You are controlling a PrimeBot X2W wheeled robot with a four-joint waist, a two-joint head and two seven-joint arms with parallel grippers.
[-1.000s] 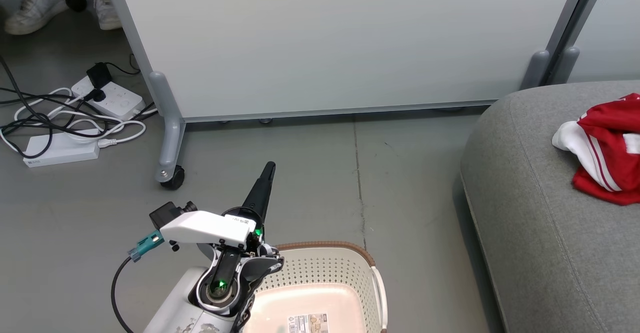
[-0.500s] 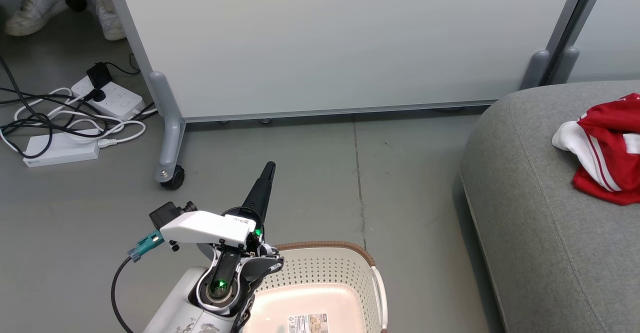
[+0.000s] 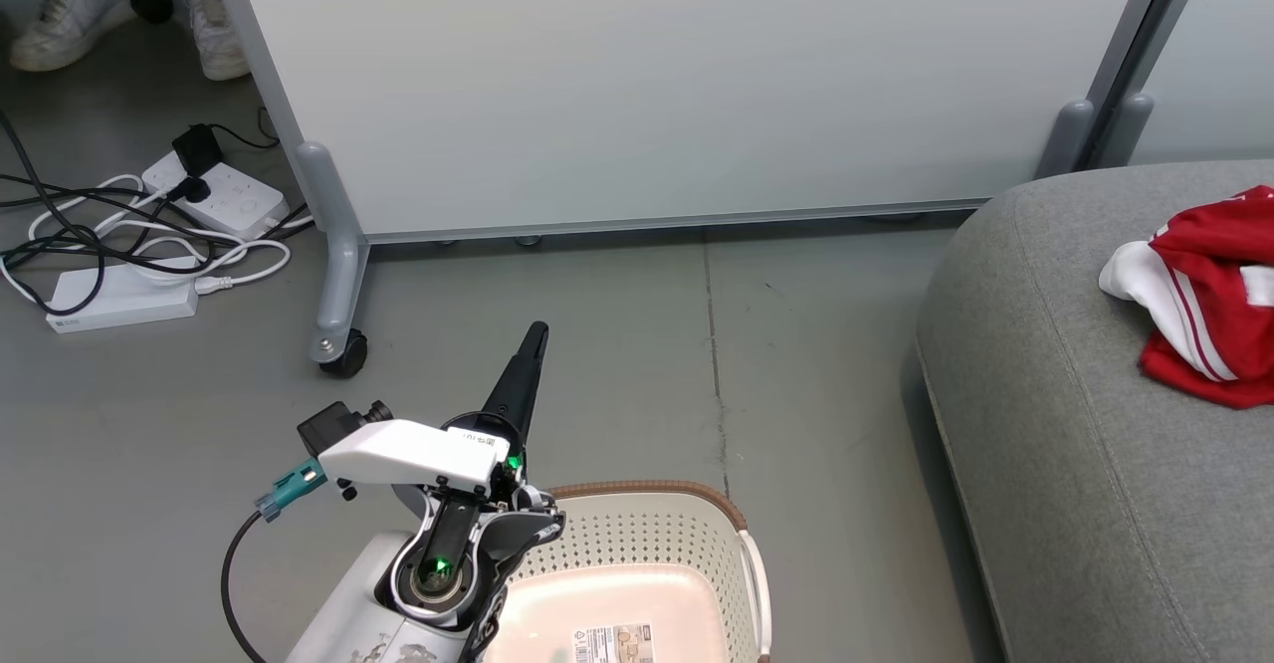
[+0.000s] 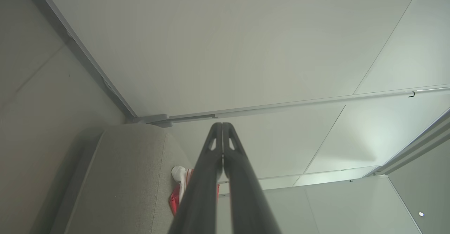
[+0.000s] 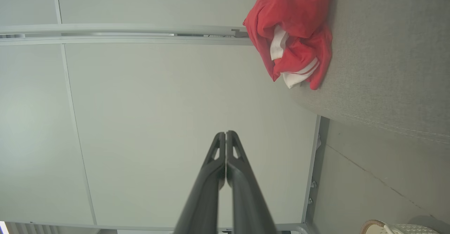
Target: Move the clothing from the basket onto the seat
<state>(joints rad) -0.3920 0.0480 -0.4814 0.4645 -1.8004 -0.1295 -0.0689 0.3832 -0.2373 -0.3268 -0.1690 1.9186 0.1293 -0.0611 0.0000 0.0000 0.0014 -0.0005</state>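
We note clothing (image 3: 1209, 295): soft red fabric, white trim and stripes, crumpled in heap on seat (image 3: 1055, 424). Seat: grey woven upholstery, rounded edge, stitched seam. Basket (image 3: 647, 534): cream perforated plastic, brown woven-look rim, label sticker (image 3: 614, 641) on smooth bottom; stands on floor (image 3: 796, 364), apart from seat. Left hand (image 3: 537, 329): long dark fingers (image 3: 518, 384) pressed together, gripping nothing, slanting up beside basket's far left rim. Right hand (image 5: 225, 132): likewise closed, empty, aimed at pale panel (image 5: 158, 104). We find nothing but a person's shoe shifted against earlier frames.
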